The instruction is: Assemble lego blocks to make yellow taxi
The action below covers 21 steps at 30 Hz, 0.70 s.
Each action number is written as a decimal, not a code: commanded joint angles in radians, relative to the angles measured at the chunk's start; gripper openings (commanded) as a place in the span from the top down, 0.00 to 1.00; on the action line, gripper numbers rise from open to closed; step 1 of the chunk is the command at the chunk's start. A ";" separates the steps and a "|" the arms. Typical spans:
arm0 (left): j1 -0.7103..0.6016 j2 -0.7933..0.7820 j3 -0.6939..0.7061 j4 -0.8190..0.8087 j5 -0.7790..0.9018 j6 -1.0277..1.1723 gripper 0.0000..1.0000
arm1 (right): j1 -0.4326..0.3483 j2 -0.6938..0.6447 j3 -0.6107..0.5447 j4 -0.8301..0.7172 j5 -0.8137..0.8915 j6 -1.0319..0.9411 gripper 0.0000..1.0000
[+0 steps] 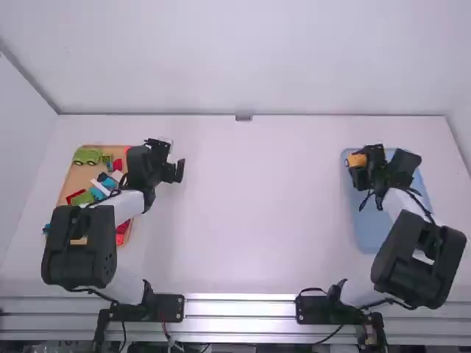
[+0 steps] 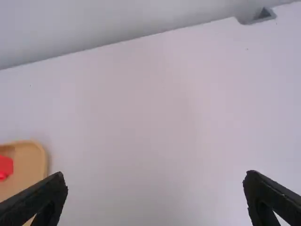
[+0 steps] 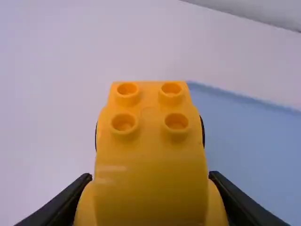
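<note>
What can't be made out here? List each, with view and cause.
- Right wrist view: the yellow car's near end, cut off by the bottom edge.
- High view: much of the yellow car, behind the right end effector.
- High view: part of the orange tray, under the left arm.
- Left wrist view: a red block's rest, past the left edge.

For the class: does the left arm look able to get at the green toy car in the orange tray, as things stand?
Probably yes: the left gripper is open and empty beside the orange tray, and nothing covers the green toy car.
</note>
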 commanded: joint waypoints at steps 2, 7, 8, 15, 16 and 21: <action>0.004 0.002 -0.024 0.027 -0.007 -0.110 0.01 | -0.073 0.072 0.013 0.045 -0.001 0.099 0.56; 0.003 0.002 -0.024 0.013 -0.007 -0.126 0.01 | -0.121 0.174 0.013 0.094 0.002 0.114 0.54; 0.003 0.002 -0.024 0.013 -0.007 -0.127 0.01 | -0.122 0.180 0.013 0.097 0.002 0.114 0.53; 0.003 0.002 -0.024 -0.029 -0.032 -0.155 0.01 | -0.122 0.223 0.013 0.108 0.158 0.144 0.48; 0.003 0.002 -0.024 -0.033 -0.044 -0.169 0.01 | -0.122 0.223 0.013 0.106 0.168 0.144 0.48; -0.002 0.002 0.038 -0.175 -0.056 -0.198 0.01 | -0.114 0.223 0.013 0.093 0.182 0.151 0.24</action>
